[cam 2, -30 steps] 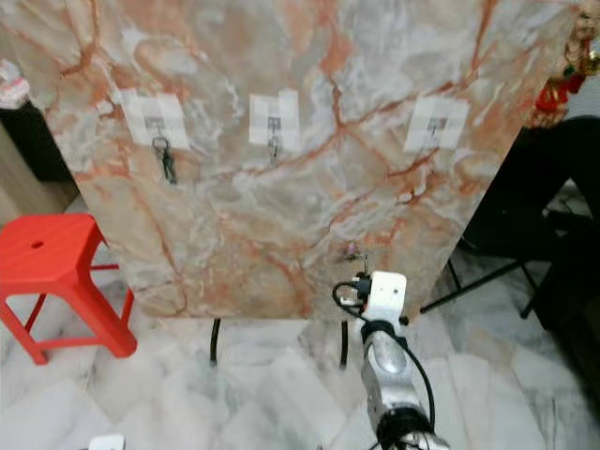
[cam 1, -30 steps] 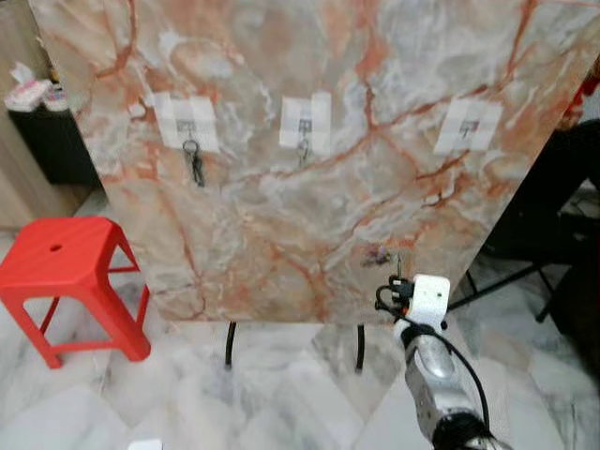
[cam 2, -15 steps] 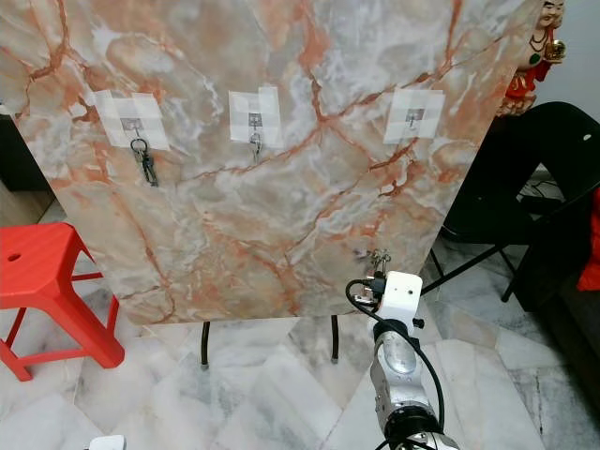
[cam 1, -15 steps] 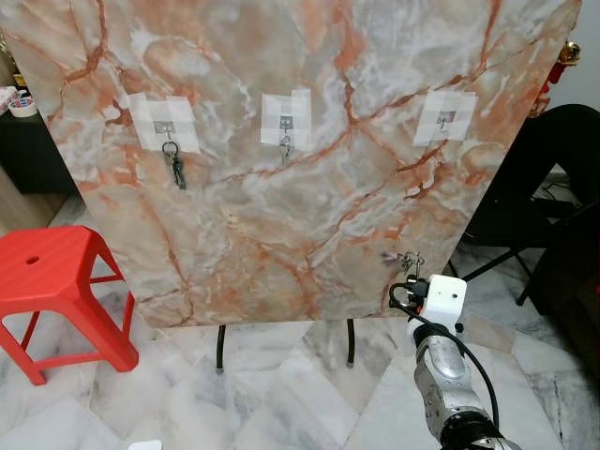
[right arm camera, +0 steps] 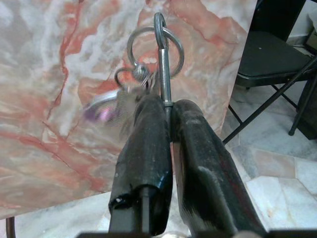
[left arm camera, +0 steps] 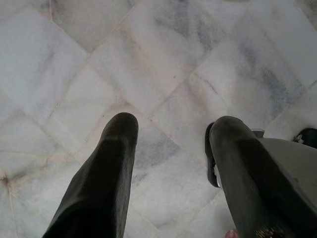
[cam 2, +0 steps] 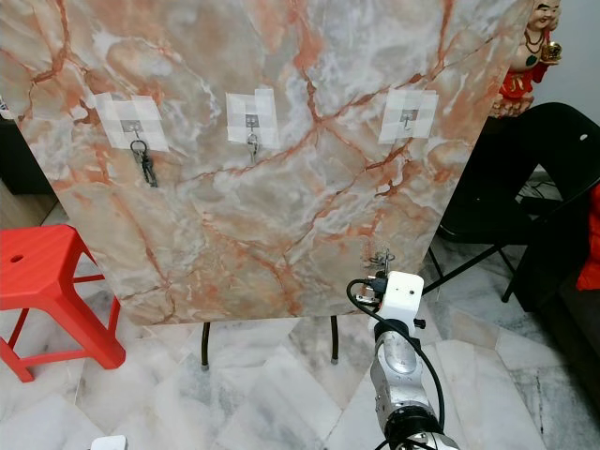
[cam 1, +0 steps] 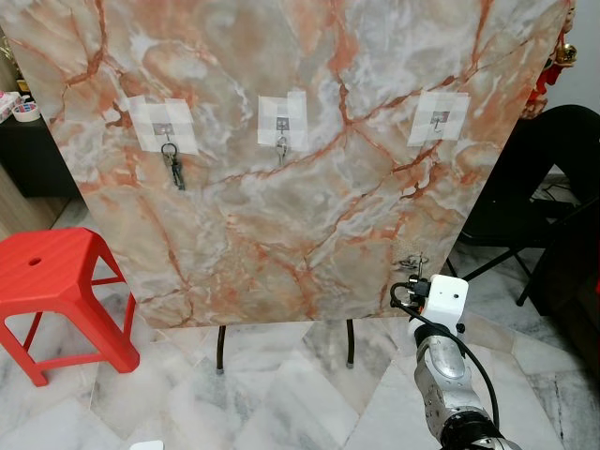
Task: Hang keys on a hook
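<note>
A marble board (cam 1: 281,169) stands tilted on thin black legs over a pale marble floor (cam 1: 281,394). It carries 3 taped hooks in a row: the left hook (cam 1: 167,129) bears a dark key bunch (cam 1: 173,169), the middle hook (cam 1: 282,127) bears a small metal piece, and the right hook (cam 1: 438,121) is bare. A red stool (cam 1: 56,291) stands to the board's left, with a black cabinet (cam 1: 28,150) behind it. A black chair (cam 1: 544,187) stands to the board's right.

The right arm (cam 1: 445,375) reaches up toward the board's lower right corner. The right gripper (right arm camera: 166,106) has its 2 fingers pressed together on the round metal shank of the keys (right arm camera: 156,44). The ring and a blurred bunch of keys with a purple tag stand above the fingertips, just before the marble face. They sit well below the right hook.

The left gripper (left arm camera: 171,134) hangs over the floor with its fingers (left arm camera: 111,173) apart and nothing between them.
</note>
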Available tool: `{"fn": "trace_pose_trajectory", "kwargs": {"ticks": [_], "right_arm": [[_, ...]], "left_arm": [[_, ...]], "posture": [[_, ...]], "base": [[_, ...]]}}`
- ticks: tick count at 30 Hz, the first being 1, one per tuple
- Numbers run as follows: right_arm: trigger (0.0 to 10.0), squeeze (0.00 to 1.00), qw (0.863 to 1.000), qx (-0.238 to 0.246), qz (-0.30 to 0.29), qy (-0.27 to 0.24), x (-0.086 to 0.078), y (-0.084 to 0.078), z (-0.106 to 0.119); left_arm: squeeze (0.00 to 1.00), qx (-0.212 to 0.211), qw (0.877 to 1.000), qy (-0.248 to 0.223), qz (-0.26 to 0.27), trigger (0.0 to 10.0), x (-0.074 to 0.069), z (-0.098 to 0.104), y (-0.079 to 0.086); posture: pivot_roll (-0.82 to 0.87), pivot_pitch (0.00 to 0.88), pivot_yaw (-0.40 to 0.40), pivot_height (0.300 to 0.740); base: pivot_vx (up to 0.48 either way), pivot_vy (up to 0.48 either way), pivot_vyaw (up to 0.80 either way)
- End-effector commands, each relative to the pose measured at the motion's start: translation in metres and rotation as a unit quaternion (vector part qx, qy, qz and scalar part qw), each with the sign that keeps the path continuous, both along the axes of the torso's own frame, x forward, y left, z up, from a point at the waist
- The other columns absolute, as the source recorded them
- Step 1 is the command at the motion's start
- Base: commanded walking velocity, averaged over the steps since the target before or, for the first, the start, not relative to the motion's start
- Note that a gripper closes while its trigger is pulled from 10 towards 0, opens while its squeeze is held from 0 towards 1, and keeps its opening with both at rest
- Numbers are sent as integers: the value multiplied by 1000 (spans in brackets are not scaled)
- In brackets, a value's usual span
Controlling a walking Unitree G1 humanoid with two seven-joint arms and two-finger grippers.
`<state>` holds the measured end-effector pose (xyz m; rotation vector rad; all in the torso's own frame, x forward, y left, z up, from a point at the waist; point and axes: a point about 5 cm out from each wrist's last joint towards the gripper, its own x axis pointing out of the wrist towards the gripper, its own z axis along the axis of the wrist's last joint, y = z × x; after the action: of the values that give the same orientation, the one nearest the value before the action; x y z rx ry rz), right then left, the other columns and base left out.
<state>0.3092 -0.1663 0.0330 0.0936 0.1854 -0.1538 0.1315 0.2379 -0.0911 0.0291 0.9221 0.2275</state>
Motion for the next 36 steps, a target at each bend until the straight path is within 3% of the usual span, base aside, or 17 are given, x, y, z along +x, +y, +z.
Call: {"fn": "trace_pose_trajectory", "kwargs": {"ticks": [1,8,27,36], "right_arm": [[10000,0,1000,-3,-6,-12,4,-3,5],[10000,0,1000,-3,-8,-12,4,-2,6],[10000,0,1000,-4,-12,-14,5,-4,7],[10000,0,1000,-6,-16,-13,5,-4,6]], "left_arm": [[0,-1,1000,11,-3,10000,-6,-2,1],[0,1,1000,11,-7,10000,-5,-2,1],[0,-3,1000,5,-11,10000,-5,-2,-4],[0,-1,1000,-8,-19,10000,5,0,-7]], "posture": [[62,0,-24,740],[63,0,-21,740],[65,0,-24,740],[65,0,-27,740]], "base": [[0,0,0],[0,0,0],[235,0,0],[188,0,0]]}}
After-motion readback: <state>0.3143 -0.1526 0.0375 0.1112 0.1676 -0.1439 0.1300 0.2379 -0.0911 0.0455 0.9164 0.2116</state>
